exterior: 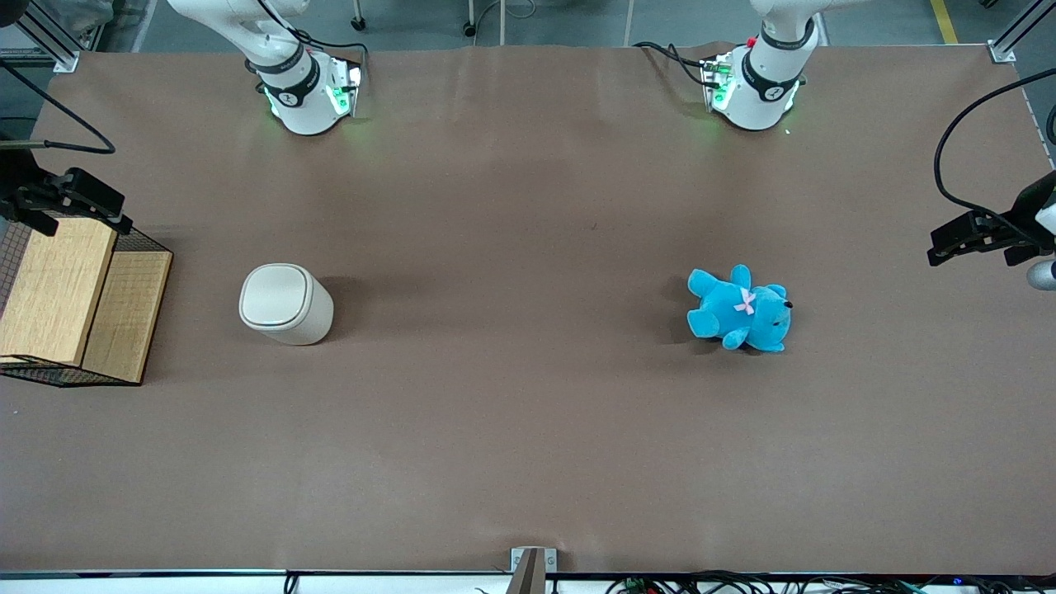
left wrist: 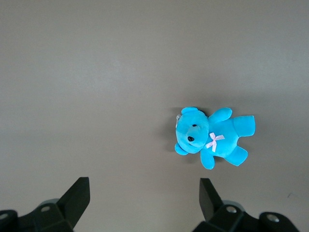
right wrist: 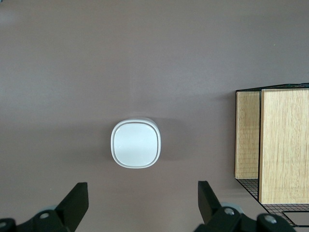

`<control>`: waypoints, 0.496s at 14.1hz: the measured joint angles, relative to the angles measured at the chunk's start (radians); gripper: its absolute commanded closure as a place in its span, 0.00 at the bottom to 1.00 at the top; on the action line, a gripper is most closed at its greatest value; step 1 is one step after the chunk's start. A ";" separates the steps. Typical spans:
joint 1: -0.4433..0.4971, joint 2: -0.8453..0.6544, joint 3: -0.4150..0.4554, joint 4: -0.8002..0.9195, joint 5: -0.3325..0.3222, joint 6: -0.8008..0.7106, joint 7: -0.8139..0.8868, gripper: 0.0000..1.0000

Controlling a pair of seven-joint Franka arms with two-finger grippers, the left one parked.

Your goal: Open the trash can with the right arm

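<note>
upright trash can [exterior: 286, 303], gripper [right wrist: 140, 203] spread above

- The trash can [exterior: 285, 304] looks like smooth cream plastic with a faint sheen on its lid.
- The basket [exterior: 74, 301] pairs pale grained wood with black wire mesh.
- The teddy [exterior: 740, 309] is fuzzy blue plush.
- The table [exterior: 528, 412] cover is matt brown.
- Above the trash can, the gripper [right wrist: 140, 205] has matt black fingers spread wide.
</note>
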 measured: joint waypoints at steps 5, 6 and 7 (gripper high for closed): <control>0.000 0.000 0.000 0.000 0.000 0.000 0.000 0.00; 0.000 0.000 0.000 -0.001 0.000 0.000 0.000 0.01; 0.000 0.000 0.000 -0.002 0.000 -0.001 0.000 0.07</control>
